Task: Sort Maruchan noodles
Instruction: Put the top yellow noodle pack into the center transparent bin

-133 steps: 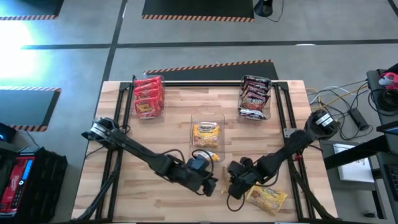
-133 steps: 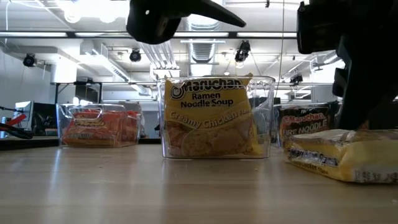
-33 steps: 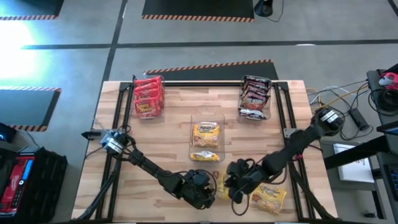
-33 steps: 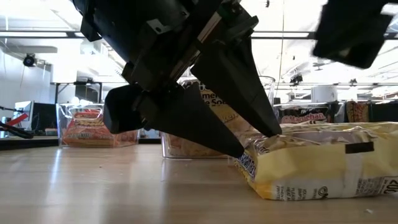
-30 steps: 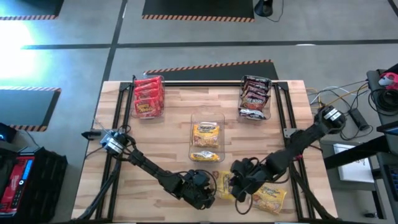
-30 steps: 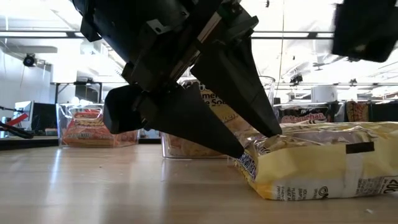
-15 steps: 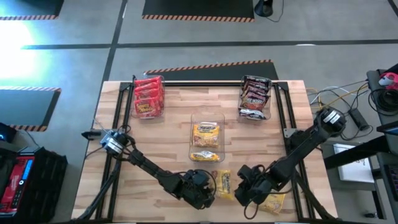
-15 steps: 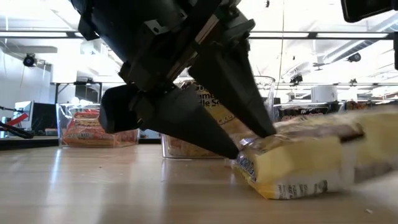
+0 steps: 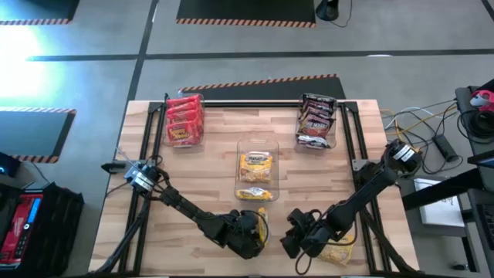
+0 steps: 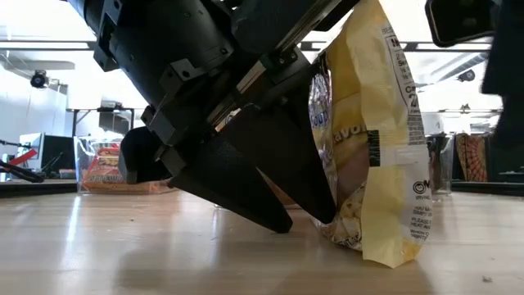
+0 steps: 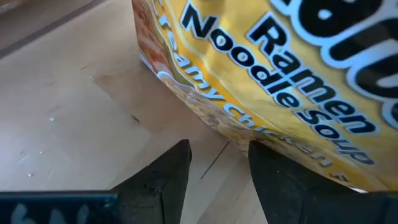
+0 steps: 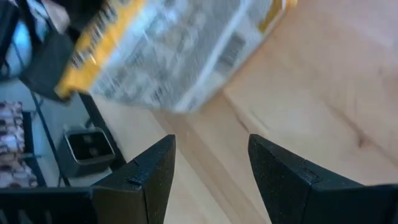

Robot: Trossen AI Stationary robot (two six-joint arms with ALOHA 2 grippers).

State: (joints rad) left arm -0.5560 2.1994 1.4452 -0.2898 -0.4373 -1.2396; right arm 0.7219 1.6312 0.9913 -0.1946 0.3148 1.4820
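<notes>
A yellow Maruchan noodle packet (image 10: 372,139) stands tilted on one edge near the table's front middle, its printed face (image 11: 267,68) toward my left gripper (image 11: 217,146). That gripper is open, low over the table, fingers slanting down at the packet's foot. My right gripper (image 12: 211,140) is open just right of the packet (image 12: 174,56), with bare table between its fingers. A second yellow packet (image 9: 337,252) lies flat under the right arm. My left gripper has nothing between its fingers. One fingertip (image 11: 261,155) meets the packet's printed face close to its lower edge (image 11: 277,140). The fingers slant down from the table's left. The packet rests on its lower edge (image 10: 385,254), its top leaning toward the gripper.
Three clear bins stand farther back: red packets at the far left (image 9: 184,120), dark packets at the far right (image 9: 316,120), yellow packets in the middle (image 9: 256,170). A black frame (image 9: 147,154) edges the table's sides.
The yellow packet lay flat on the table with its end at my left gripper's fingers. It has tipped up and now stands on its edge. My right gripper has rolled and gone toward the table's near edge.
</notes>
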